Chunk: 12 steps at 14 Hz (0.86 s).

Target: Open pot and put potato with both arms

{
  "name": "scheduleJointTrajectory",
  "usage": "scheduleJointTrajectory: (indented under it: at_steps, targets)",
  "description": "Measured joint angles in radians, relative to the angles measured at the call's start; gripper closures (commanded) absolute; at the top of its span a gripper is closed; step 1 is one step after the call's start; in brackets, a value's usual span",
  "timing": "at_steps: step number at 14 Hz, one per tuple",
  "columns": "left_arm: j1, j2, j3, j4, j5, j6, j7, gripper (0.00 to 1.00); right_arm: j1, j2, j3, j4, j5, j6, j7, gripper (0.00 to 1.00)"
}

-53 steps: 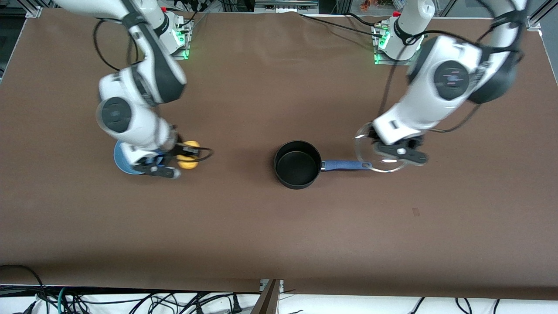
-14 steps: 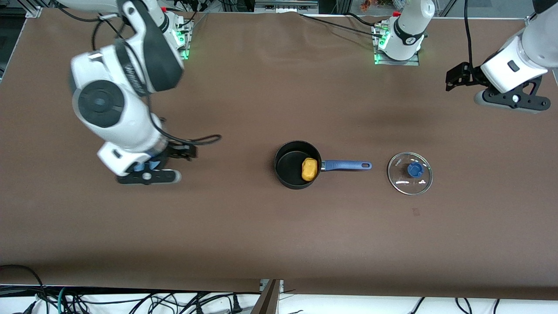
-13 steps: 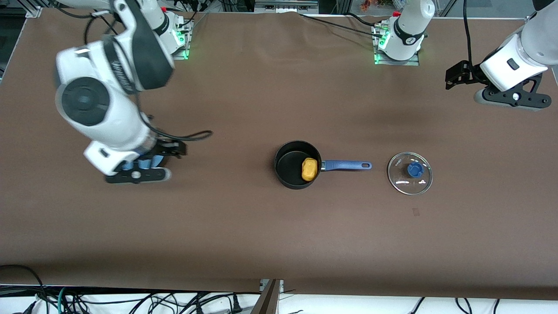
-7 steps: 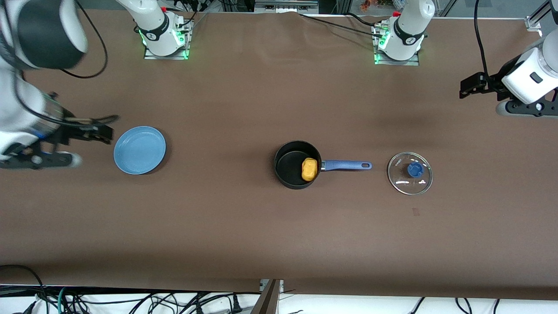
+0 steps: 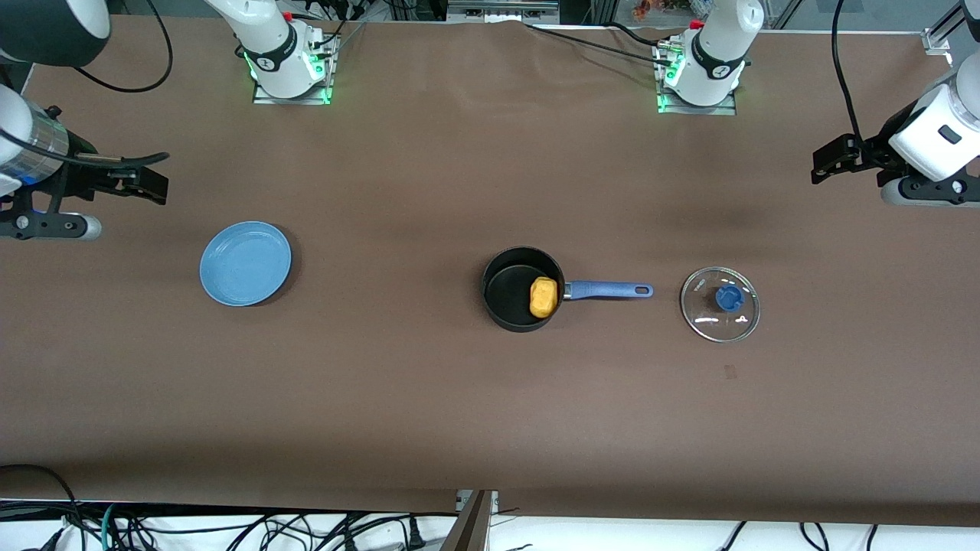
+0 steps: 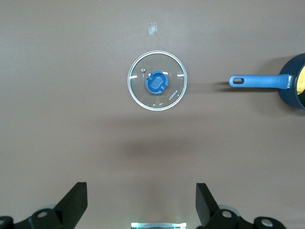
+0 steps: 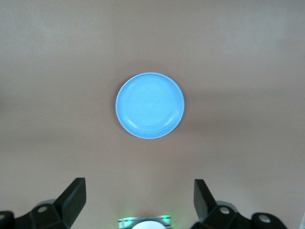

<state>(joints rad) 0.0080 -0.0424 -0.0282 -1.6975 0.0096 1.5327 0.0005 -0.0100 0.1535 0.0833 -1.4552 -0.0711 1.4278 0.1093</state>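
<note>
Potato [image 5: 543, 297] lies in the pot [image 5: 521, 289] — well apart from both spread, empty end effectors — left [image 6: 141, 206], right [image 7: 139, 204].

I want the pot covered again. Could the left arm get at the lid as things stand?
Probably yes. The lid lies bare on the table beside the pot, knob up; the left gripper, open, hangs above with nothing between.

Both arms are clad in glossy white shells with black joint bands. Black cables are looped along each. Green lights are lit at the base plates. The left gripper [image 6: 140, 207] and right gripper [image 7: 139, 205] are matt black, with pale round screws fitted.
</note>
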Motion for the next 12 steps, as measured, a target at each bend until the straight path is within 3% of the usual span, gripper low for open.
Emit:
scheduleJointTrajectory:
  at_steps: [2,7,12]
  targets:
    - [-0.002,-0.010,-0.002,0.000,0.000,0.004,0.000,0.00,-0.005,-0.020,-0.038,-0.035,0.036,0.019,-0.040,0.00]
    - [-0.011,-0.029,-0.003,0.000,0.000,0.009,0.000,0.00,-0.003,-0.084,-0.037,-0.039,0.041,0.038,-0.062,0.00]
    - [-0.013,-0.035,-0.004,0.000,0.002,0.012,0.000,0.00,-0.003,-0.089,-0.039,-0.055,0.041,0.062,-0.152,0.00]
